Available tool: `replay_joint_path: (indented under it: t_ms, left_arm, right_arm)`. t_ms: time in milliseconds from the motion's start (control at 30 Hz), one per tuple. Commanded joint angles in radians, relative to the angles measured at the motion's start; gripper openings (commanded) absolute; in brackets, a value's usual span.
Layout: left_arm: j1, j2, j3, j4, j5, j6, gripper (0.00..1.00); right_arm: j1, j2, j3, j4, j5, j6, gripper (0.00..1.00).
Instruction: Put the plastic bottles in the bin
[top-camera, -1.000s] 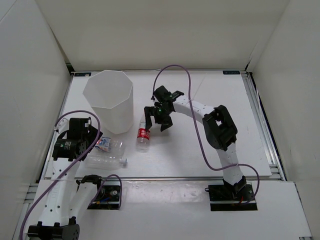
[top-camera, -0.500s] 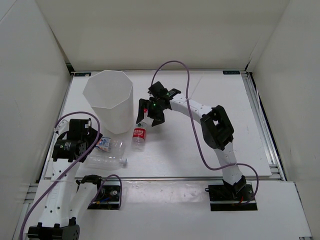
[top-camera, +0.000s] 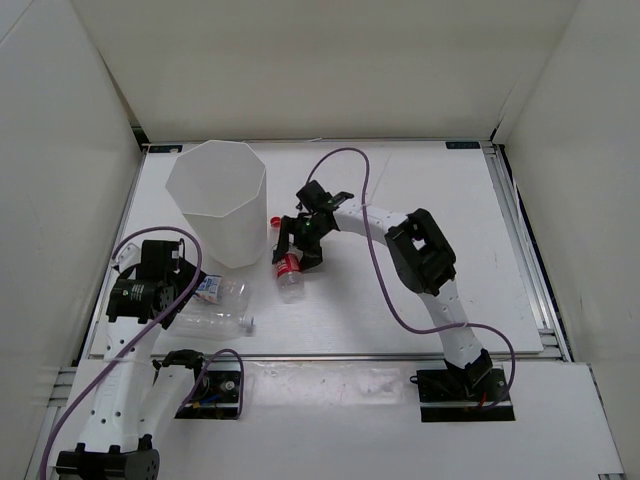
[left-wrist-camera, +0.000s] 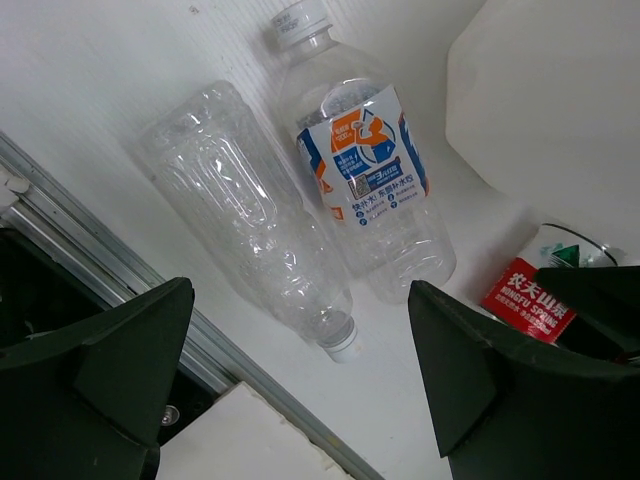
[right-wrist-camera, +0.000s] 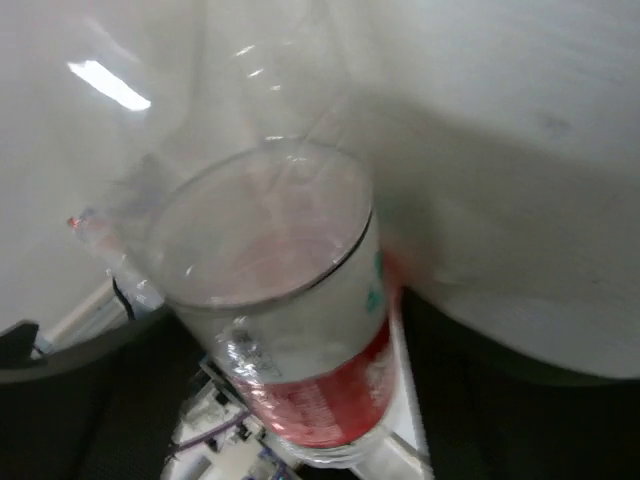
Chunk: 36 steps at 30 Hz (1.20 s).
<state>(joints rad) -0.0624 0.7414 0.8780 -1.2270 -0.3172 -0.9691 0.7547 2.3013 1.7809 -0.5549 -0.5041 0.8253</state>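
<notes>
The right tool (top-camera: 295, 250) has lowered, straddling the red-labelled bottle (top-camera: 289, 272).

Left gripper (left-wrist-camera: 300, 300): jaws spread fully wide, angled downward; left arm (top-camera: 118, 385) folded close behind it. Right gripper (top-camera: 295, 248): jaws parted, tipped down, clamp state unclear; right arm (top-camera: 432, 262) stretched out, elbow bent behind the claw.

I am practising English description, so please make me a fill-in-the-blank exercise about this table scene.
1. The bottle at the right gripper has a ___ label.
2. The left gripper hangs ___ above the unlabelled bottle and the blue-labelled bottle.
3. The bin stands ___ on the table.
Missing words: red, open, upright.
</notes>
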Motion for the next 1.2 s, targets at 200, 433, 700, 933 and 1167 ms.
replay_joint_path:
  t_ms: [200,433,700,933,1167]
  left_arm:
    - [-0.004,-0.01,-0.011,0.004,-0.02,0.003,0.99]
    - [-0.004,-0.019,-0.034,-0.035,0.004,-0.052,0.99]
    - [-0.004,0.012,-0.128,-0.045,0.093,-0.151,0.99]
    - [-0.004,0.012,-0.137,-0.045,0.073,-0.151,0.99]
    - [-0.004,0.012,-0.146,-0.026,0.092,-0.129,0.99]
  right_arm:
    - [-0.011,-0.178,-0.287,0.001,0.01,-0.096,0.37]
    - [-0.02,-0.593,-0.275,-0.011,0.139,-0.133,0.35]
    - [0.026,-0.415,0.461,0.045,0.145,-0.146,0.23]
    - [0.101,-0.195,0.661,0.237,0.264,-0.23,0.29]
    - [0.123,-0.111,0.709,0.296,0.368,-0.302,0.64]
